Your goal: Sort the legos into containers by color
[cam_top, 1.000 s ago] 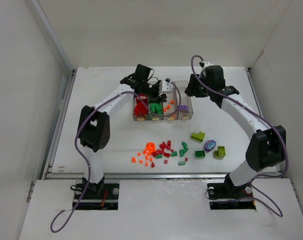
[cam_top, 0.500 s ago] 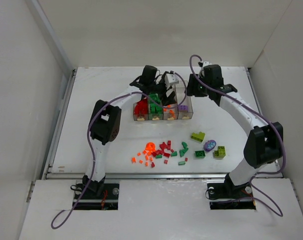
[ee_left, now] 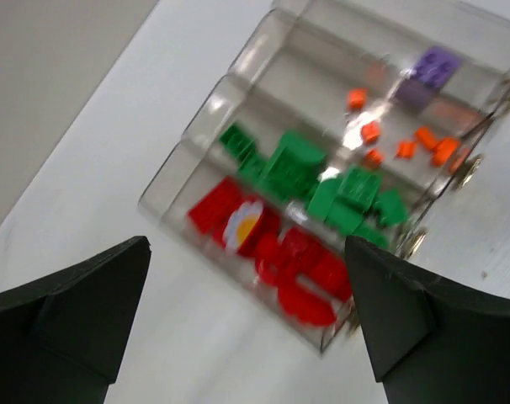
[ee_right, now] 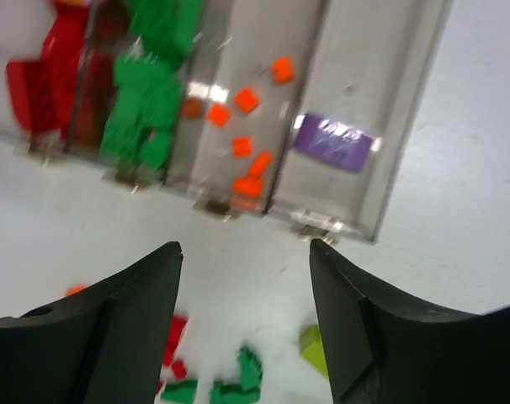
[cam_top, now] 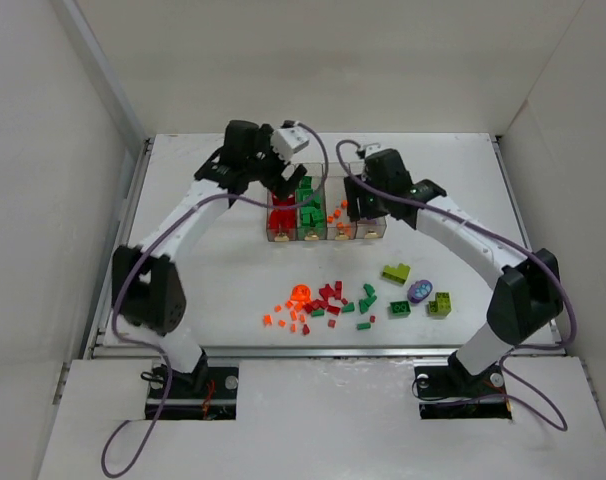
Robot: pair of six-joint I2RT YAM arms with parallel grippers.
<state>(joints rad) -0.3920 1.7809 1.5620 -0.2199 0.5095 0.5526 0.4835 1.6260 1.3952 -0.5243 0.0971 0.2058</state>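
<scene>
Seemingly between picks: the left gripper (ee_left: 245,252) and right gripper (ee_right: 245,246) hang released and empty over the 4 containers (ee_right: 406,126). The next move calls for reaching the loose legos (cam_top: 328,297) toward the table's (cam_top: 203,270) near edge.

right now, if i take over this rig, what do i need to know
Left end effector: open, empty, near the red side of the clear bins.
Right end effector: open, empty, above the bins' near ends.
Done: the bins hold red pieces, green pieces, orange bits and one purple brick, one colour each.
Left: a loose pile of red, green and orange bits on the table, plus an orange round piece, a green brick, a purple oval piece and two lime-yellow bricks. No bin holds lime-yellow.
</scene>
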